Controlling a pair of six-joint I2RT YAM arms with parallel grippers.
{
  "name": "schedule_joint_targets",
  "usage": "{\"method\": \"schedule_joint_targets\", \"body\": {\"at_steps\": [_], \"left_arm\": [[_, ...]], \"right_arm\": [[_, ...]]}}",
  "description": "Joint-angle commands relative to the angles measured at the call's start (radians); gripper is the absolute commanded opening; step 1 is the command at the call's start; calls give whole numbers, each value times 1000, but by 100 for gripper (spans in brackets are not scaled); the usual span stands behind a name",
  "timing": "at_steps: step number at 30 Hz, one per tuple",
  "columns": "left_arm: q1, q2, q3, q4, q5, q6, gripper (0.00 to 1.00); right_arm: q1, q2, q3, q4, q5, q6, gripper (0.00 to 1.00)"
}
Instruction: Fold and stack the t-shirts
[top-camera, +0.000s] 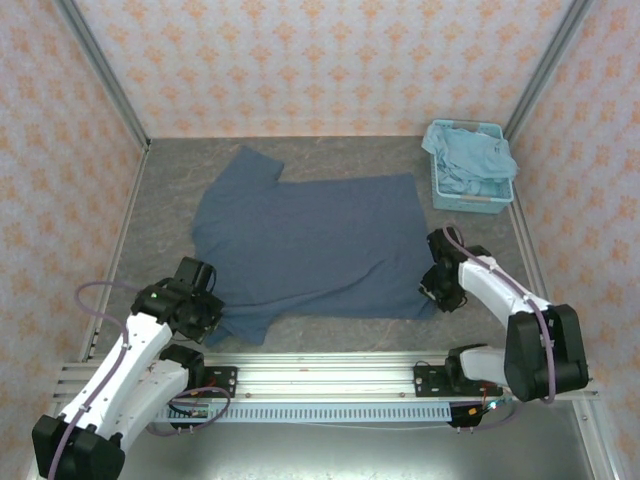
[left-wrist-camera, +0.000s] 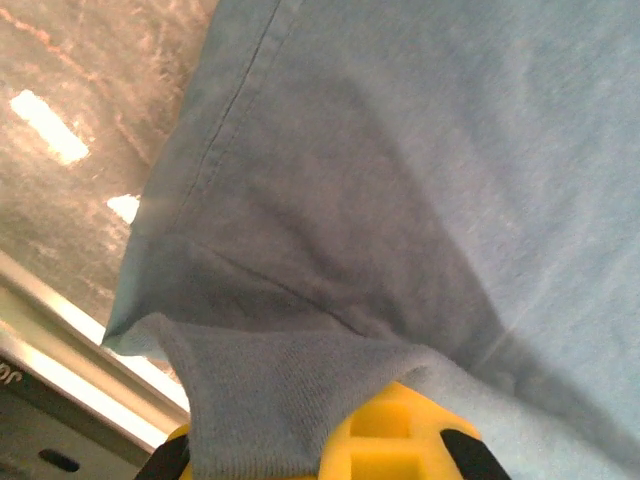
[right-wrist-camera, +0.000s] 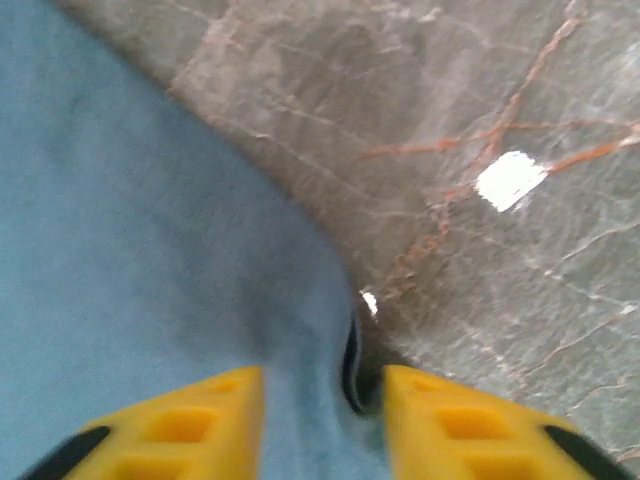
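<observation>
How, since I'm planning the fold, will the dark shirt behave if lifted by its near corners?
Probably floppy: the dark t-shirt lies flat on the table and wrinkles up where the left hand pinches it. Likely light: the cloth looks thin at the hem, so it should sag between lifted corners.

Grey, marble-veined table (top-camera: 330, 155). Spread flat across its middle, a dark slate-blue t-shirt (top-camera: 310, 245), sleeves toward the left, hem toward the right. At the far right corner, near the shirt but not touching it, a light blue slatted basket (top-camera: 470, 203).
</observation>
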Motion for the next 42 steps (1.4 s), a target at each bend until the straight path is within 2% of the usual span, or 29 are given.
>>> {"method": "schedule_joint_targets", "body": {"at_steps": [1, 4, 7, 13, 17, 20, 24, 28, 34, 42], "left_arm": [[-7, 2, -8, -94, 0, 5, 0], [-8, -4, -14, -96, 0, -2, 0], [-7, -1, -16, -83, 0, -12, 0], [-7, 16, -17, -68, 9, -10, 0], [-8, 24, -17, -69, 8, -2, 0], [-8, 25, -20, -61, 12, -3, 0], [-7, 32, -12, -52, 22, -1, 0], [-9, 49, 5, -51, 34, 13, 0], [-36, 54, 32, -74, 62, -4, 0], [-65, 113, 157, -69, 36, -13, 0]], "right_arm": [[-5, -19, 26, -133, 105, 48, 50], [-6, -77, 26, -202, 130, 87, 54], [-6, -135, -5, -208, 86, 113, 54], [-6, -156, -88, -41, -39, 110, 44], [-6, -121, -104, -24, -39, 116, 38], [-9, -88, -99, -22, 6, 103, 34], [-20, 17, -66, -29, 24, 84, 24], [-21, 53, -41, -46, 18, 82, 0], [-21, -69, 31, -177, 41, 78, 0], [-20, -115, 93, -263, 11, 66, 0]]}}
